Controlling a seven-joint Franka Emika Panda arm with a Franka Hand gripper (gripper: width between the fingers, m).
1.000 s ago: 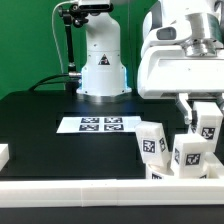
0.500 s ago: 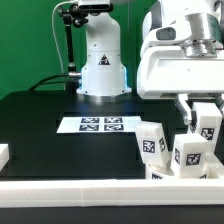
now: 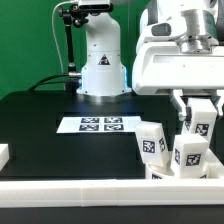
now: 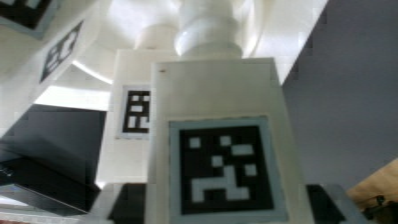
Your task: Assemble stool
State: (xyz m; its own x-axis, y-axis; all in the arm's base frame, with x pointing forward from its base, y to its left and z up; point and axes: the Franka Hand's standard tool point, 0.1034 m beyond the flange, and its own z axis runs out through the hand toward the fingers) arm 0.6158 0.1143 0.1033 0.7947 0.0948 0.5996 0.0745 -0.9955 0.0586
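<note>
Leg [image 3: 201,121] upright in hand [image 3: 199,108]

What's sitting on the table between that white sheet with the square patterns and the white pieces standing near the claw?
Nothing: in the exterior view only bare black table separates the marker board from the nearest stool leg.
</note>
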